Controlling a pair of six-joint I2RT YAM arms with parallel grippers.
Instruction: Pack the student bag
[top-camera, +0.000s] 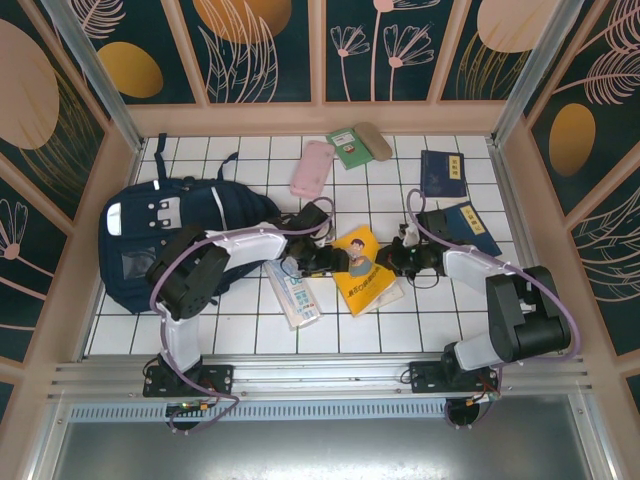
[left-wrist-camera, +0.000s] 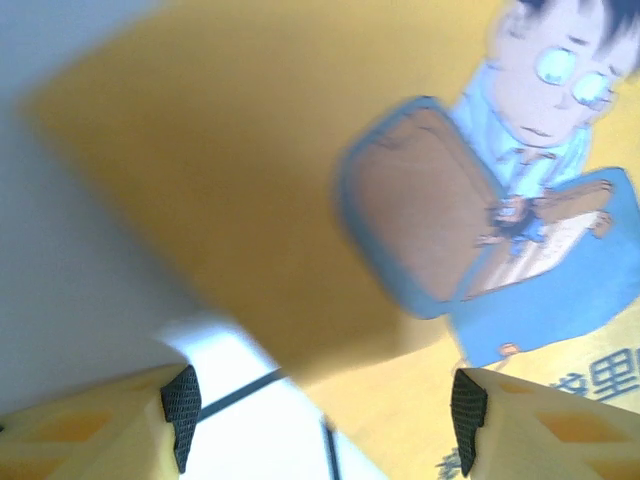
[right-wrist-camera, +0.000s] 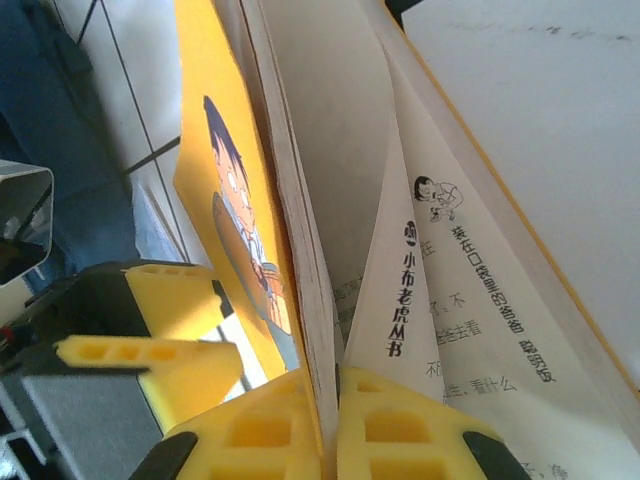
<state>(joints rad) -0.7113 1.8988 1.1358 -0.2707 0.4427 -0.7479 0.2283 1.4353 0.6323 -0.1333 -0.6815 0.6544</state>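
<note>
Paper edges of the yellow book (top-camera: 365, 270) were pinched tight by the clenched right gripper (right-wrist-camera: 330, 430), while the left gripper (left-wrist-camera: 322, 410) hung with jaws apart over that book's cover. Left of the book, a touch farther back, lay the student bag (top-camera: 130, 240), dark navy.

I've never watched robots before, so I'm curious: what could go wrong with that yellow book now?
1. The right gripper is shut on only part of the book. Other pages fan open beside it, so lifting might bend or tear them.
2. The left gripper hangs open at the same book's edge, so the two grippers might bump.
</note>
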